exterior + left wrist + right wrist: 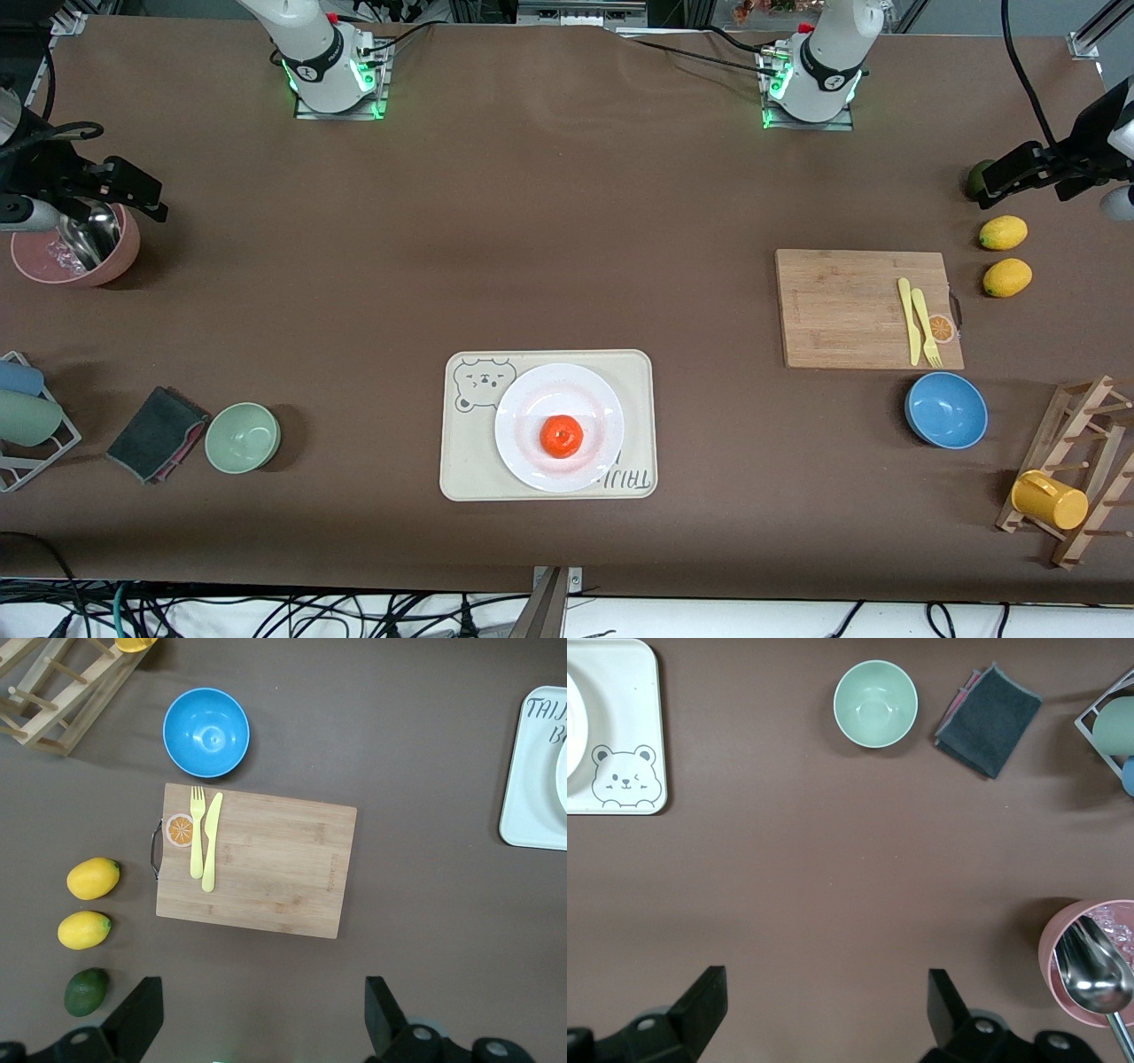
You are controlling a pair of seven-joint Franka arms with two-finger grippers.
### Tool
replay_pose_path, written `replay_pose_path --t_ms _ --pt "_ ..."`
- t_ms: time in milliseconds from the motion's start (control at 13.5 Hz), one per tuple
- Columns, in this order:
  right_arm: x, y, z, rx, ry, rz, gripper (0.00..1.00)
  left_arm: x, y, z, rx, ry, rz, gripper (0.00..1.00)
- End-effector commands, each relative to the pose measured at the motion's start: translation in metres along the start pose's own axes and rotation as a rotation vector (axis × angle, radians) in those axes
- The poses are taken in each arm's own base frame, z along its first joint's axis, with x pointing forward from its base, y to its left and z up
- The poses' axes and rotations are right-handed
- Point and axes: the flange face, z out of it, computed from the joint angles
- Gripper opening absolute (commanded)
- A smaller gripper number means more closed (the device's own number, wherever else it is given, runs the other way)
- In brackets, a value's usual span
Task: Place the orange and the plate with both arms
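Both arms are drawn back to the ends of the surface, each waiting. The left tool hangs with fingers apart over bare surface beside the cutting board; the right tool hangs likewise spread, beside the pink bowl. The orange sits dimple-up on the plate, well apart from both tools, roughly midway between them, on the tray.

This is a robotics lab staged as a kitchen: two arm bases are bolted to a brown-covered table, cables tangle along its near edge, and a cutting board, bowls and lemons lie about as props.
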Motion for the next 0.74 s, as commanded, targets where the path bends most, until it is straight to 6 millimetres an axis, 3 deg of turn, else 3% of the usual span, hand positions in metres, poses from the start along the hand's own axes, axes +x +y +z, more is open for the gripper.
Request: replay_pose_path --t_ms 0,665 --pt "0.0051 0.0047 -0.0018 0.012 0.01 0.015 1.0 -0.0007 -0.0026 -0.0048 -0.003 -0.005 0.02 1.0" --pt "-0.0012 0.0082 0.0011 0.022 -0.029 0.026 1.0 -0.0008 -0.0018 -0.0041 -0.002 -0.007 0.019 1.0"
